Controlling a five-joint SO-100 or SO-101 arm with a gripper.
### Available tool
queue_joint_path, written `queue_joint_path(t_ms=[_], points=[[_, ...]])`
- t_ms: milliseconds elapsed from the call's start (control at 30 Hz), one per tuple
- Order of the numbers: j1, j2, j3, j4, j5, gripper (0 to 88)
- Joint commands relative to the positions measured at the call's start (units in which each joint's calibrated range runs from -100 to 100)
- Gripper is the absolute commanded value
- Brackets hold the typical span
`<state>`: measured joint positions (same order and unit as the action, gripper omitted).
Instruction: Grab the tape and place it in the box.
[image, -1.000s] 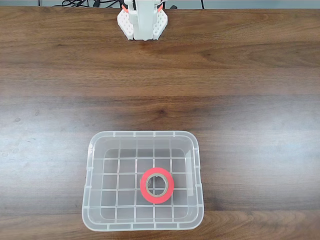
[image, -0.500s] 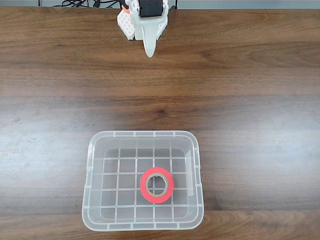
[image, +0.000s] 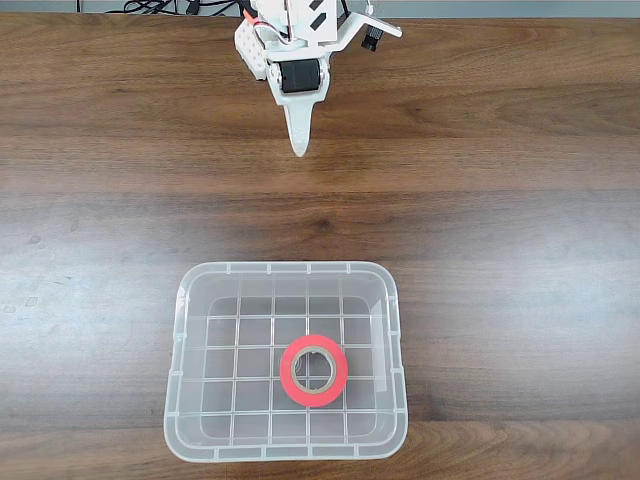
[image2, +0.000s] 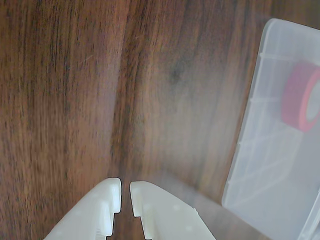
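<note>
Wood table (image: 520, 200); tape (image: 314, 370) flat in box (image: 183, 300), well apart from empty, nearly closed pincer (image: 299, 150).

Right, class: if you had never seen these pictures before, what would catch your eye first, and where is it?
The bright red-orange tape stands out most: it lies flat inside the clear box near the bottom of the fixed view. Next comes the white end effector at the top centre, pointing down toward the box over bare dark wooden table. In the wrist view its fingers are nearly together, holding nothing.
</note>
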<state>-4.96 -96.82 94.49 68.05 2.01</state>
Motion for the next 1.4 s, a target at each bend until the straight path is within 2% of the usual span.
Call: queue_joint_path(t_ms=[0, 1367], points=[[0.4, -2.2, 2.4, -1.6, -2.5, 1.2], [0.3, -2.0, 2.4, -0.8, -3.0, 1.7]])
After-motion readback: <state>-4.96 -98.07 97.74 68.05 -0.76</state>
